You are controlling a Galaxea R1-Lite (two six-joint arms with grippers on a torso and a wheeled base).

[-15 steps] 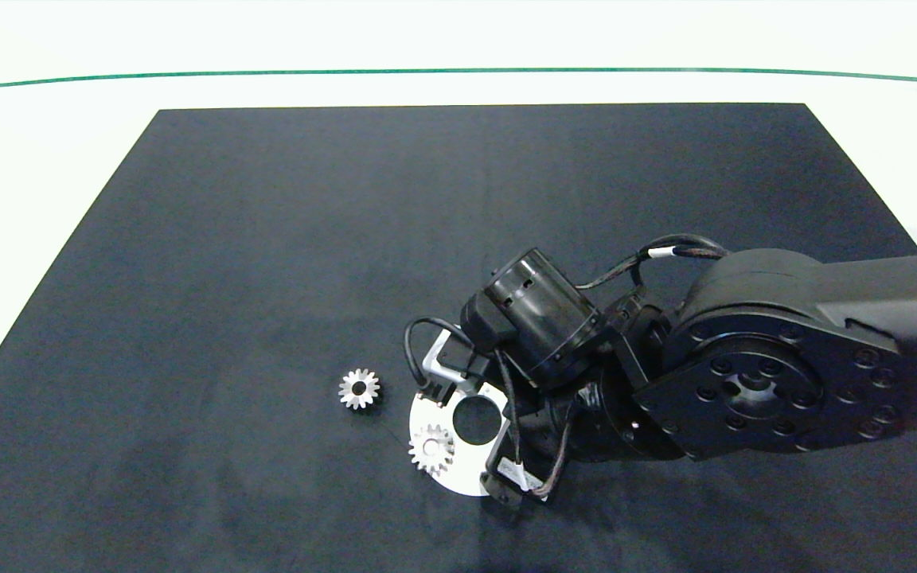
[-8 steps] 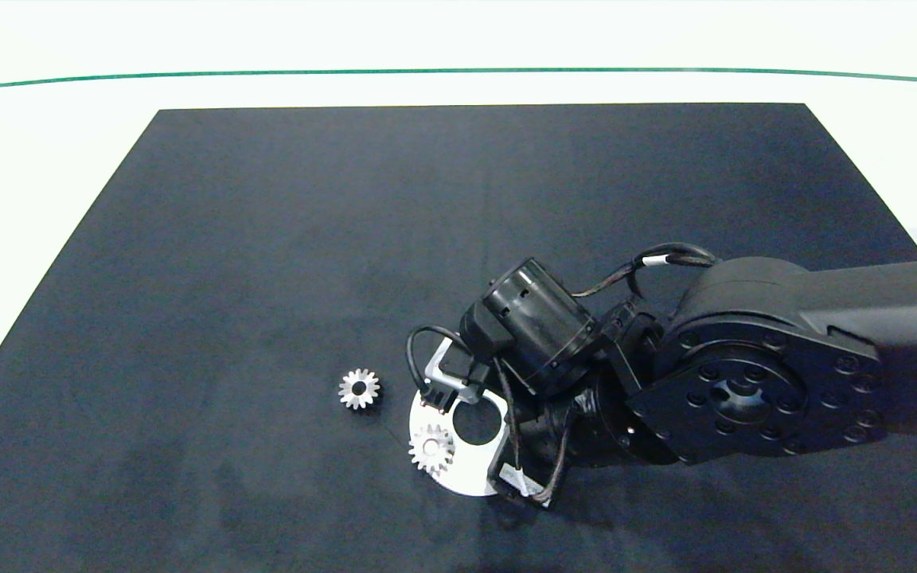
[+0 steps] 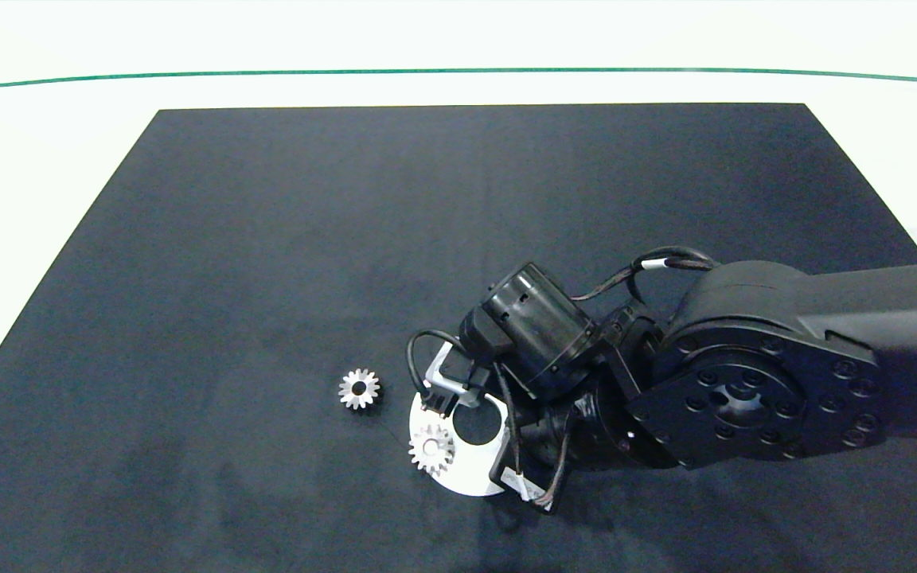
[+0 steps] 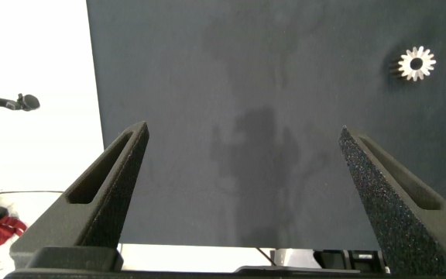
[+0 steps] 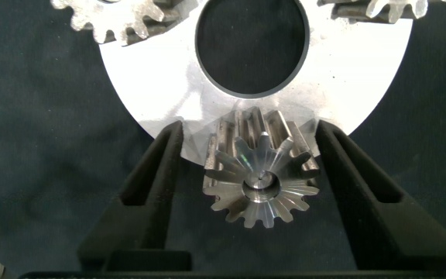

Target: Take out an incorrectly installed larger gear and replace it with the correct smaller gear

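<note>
The larger gear [image 5: 260, 174], silver with flared teeth, sits on a peg at the rim of a silver disc plate [image 5: 153, 85]. My right gripper [image 5: 250, 128] is open and straddles it, one finger on each side; the left finger [image 5: 157, 194] stands a little off the teeth. In the head view the right wrist hides this gear and the gripper. A smaller gear [image 3: 359, 388] lies loose on the black mat, left of the plate [image 3: 466, 477]. Another smaller gear [image 3: 431, 450] sits on the plate. My left gripper [image 4: 242, 132] hangs open over the mat, left of the loose gear [image 4: 417, 63].
The plate has a large round hole [image 5: 252, 46] in its middle, and parts of two short-toothed gears [image 5: 114, 15] [image 5: 378, 8] show beyond it. The black mat [image 3: 267, 239] lies on a white table with a green line [image 3: 458, 70] at the back.
The right wrist has shifted a little toward the table's front and lower over the plate. The loose gear and the gear on the plate have not moved.
</note>
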